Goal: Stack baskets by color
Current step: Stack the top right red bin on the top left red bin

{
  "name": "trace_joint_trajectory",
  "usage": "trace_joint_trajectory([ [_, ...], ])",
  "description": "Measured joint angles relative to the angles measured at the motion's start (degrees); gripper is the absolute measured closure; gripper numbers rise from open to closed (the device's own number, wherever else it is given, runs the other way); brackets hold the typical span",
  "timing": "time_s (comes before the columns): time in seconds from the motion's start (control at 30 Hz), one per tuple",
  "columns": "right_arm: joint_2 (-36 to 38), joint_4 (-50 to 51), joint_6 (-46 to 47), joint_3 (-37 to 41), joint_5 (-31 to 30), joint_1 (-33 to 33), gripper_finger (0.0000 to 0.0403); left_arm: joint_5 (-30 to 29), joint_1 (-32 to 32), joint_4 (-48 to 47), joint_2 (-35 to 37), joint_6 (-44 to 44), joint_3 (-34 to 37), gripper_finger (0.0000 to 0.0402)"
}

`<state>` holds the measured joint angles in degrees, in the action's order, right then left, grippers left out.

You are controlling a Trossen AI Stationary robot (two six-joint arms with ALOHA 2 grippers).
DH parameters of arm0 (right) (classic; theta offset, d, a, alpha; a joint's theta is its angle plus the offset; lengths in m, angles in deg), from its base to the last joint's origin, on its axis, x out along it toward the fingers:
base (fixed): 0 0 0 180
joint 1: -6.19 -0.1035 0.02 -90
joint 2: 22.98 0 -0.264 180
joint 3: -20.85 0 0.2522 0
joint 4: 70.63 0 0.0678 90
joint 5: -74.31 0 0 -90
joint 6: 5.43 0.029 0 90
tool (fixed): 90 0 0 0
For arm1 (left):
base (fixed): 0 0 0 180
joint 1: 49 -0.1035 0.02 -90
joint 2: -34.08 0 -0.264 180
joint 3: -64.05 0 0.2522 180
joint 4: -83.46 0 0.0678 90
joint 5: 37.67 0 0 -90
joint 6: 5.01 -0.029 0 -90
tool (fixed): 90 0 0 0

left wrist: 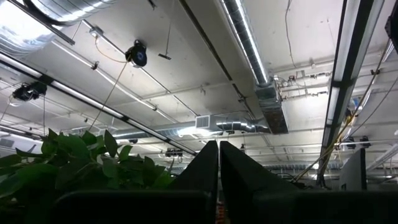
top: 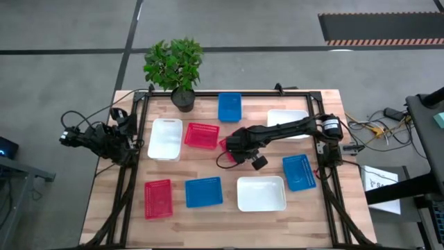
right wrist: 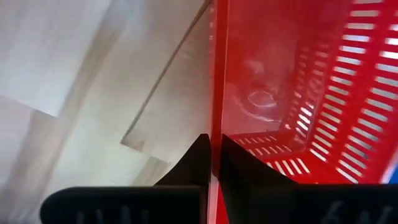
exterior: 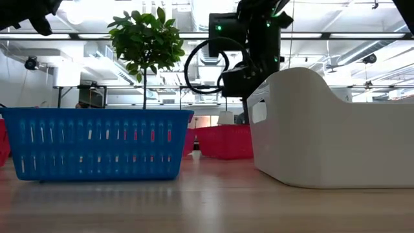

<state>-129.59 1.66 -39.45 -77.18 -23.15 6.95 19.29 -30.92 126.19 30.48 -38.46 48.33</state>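
Note:
Several red, blue and white mesh baskets lie spread on the wooden table (top: 125,222). My right gripper (top: 232,149) points down at the table's middle and is shut on the wall of a red basket (right wrist: 292,93), which lies just right of another red basket (top: 202,135). In the low view the held red basket (exterior: 223,141) shows between a blue basket (exterior: 97,142) and a white basket (exterior: 330,129). My left gripper (left wrist: 219,163) is shut on nothing and points up at the ceiling, beside the table's left edge (top: 114,135). My right gripper pinches the upper edge of the red basket's side wall (right wrist: 216,118) between its two fingers, one inside the basket and one outside. The fingers come from above, pointing down. In the low view the basket's bottom seems to rest level on the table.
A potted plant (top: 175,66) stands at the far edge. Other baskets: white (top: 165,137), blue (top: 229,106), white (top: 288,118) partly under my right arm, blue (top: 299,171), white (top: 261,193), blue (top: 204,192), red (top: 158,198).

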Motion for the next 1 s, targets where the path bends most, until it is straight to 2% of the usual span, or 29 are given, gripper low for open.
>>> trace_joint_trajectory([
  [0.13,0.0,4.8,6.7,-4.6,0.2,-0.6,0.0393,0.0,0.0,0.0,0.0,0.0,0.0,0.0402],
  [0.33,0.0,11.0,25.3,-13.2,0.4,-0.6,0.0394,0.0,0.0,0.0,0.0,0.0,0.0,0.0402],
  [0.5,0.0,12.4,40.1,-19.8,-3.4,-1.6,0.0394,0.0,0.0,0.0,-0.1,0.0,0.0,0.0402],
  [0.77,-0.3,11.1,49.7,-28.1,-6.6,-4.2,0.0394,0.0,0.0,0.0,-0.2,0.0,0.0,0.0402],
  [1.0,-0.3,2.6,48.3,-30.3,-8.6,-4.8,0.0394,0.0,0.0,0.0,-0.2,0.0,0.0,0.0402],
])
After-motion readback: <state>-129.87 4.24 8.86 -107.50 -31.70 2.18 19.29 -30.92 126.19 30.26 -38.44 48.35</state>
